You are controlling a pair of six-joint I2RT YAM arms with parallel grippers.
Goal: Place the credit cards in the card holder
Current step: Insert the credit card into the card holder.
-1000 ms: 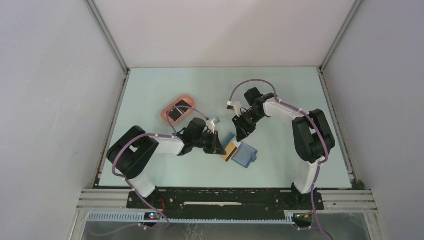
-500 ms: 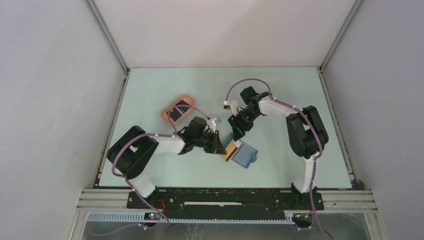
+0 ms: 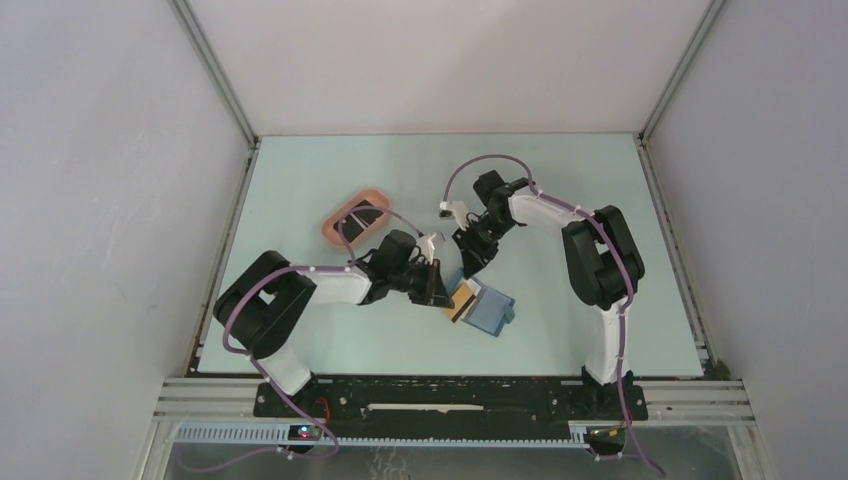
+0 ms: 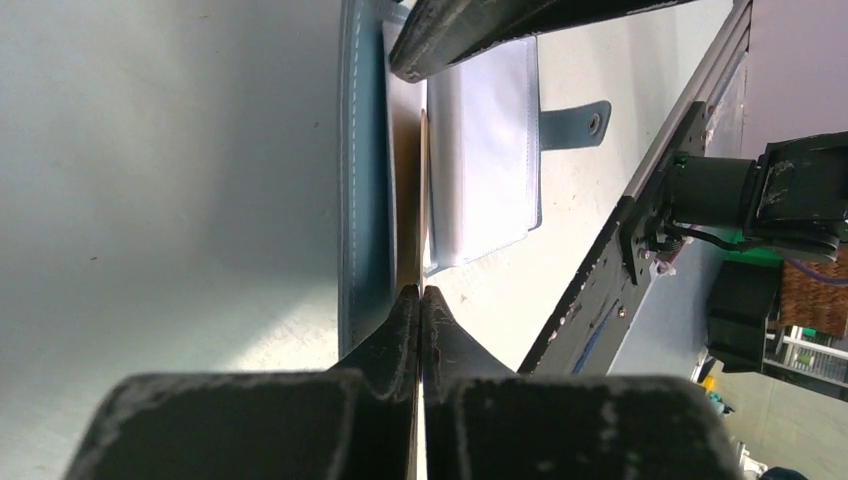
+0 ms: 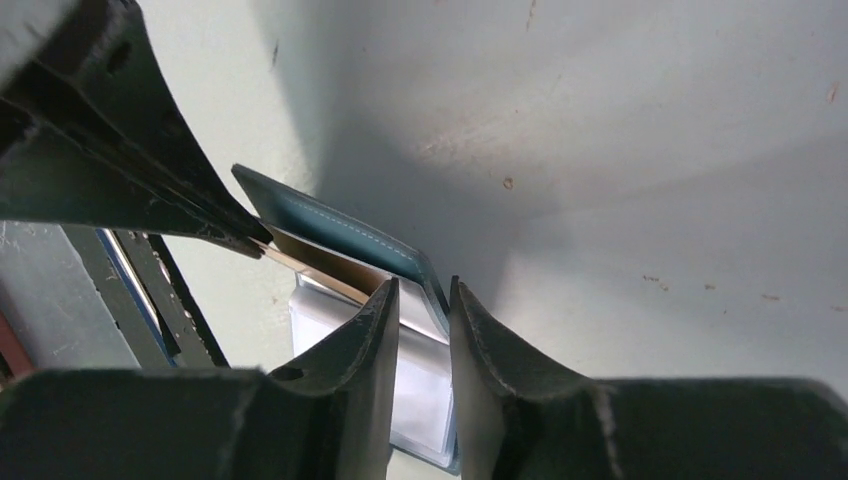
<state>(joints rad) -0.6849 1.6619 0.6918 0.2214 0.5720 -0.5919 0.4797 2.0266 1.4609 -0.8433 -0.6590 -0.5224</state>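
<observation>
- My left pincer (image 4: 421,295) is pressed together on the orange-tan card (image 5: 330,272) — edge-on in its wrist view, the card runs straight out from the fingertips.
- The card's far end lies inside the open card holder (image 3: 490,312), between the blue cover (image 4: 365,200) and the clear inner pockets (image 4: 480,150). I can't tell how deep it sits.
- My right pincer (image 5: 420,290) stands narrowly parted astride the edge of the blue cover. I can't tell whether it grips that edge or only brackets it.
- The card holder lies open on the tabletop (image 3: 560,180), between the two arms.
- Step in hand, as I judge it: feeding this card into a pocket — not yet seated.
- For the next move I'd want the right side steadying the cover. The left would then push the card along its own plane, flat and slow, and only then let go.
- The black cards (image 3: 362,220) lie in the pink tray (image 3: 340,228), well apart to the left.
</observation>
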